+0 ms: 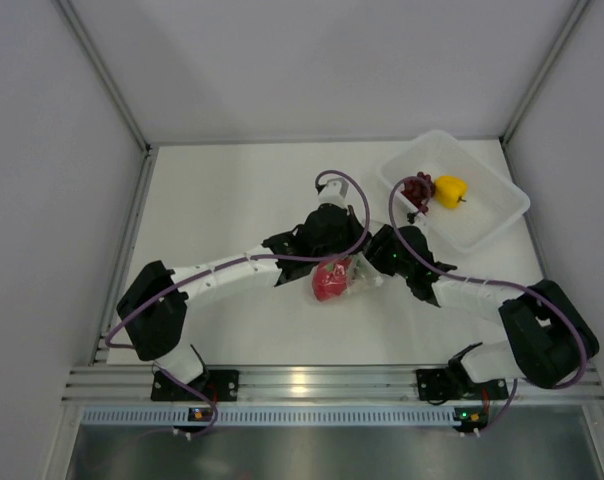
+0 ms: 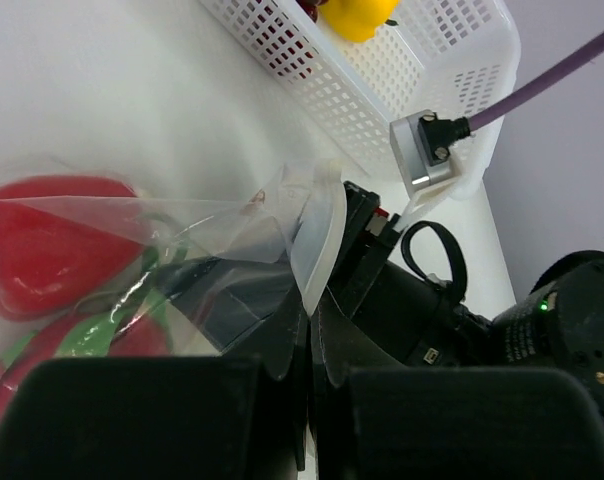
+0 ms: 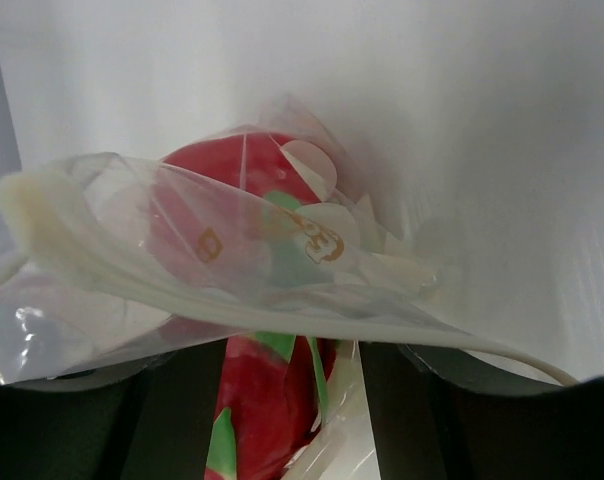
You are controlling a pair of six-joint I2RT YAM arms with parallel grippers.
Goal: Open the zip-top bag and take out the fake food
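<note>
Bag: small transparent crinkly plastic zip-top bag (image 1: 360, 280), near the centre of the white counter (image 1: 232, 200), between both tools.
Contents: red plastic pepper (image 2: 52, 240); pink-red plastic fruit with green leaves (image 3: 267, 430).
Left tool (image 2: 309, 330): narrow, pinching the bag's mouth edge.
Right tool (image 3: 292, 385): bag draped across it; grip cannot be told.
Basket: white perforated plastic basket (image 1: 487, 215) at 2 o'clock from the bag, holding yellow plastic pepper (image 1: 450, 188) and dark purple plastic grape bunch (image 1: 416, 186).

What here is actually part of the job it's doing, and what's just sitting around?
Part of the job: zip-top bag; red pepper and green-leaved red fruit inside it.
Just there: white basket and the grape bunch and yellow pepper in it; purple cables.
</note>
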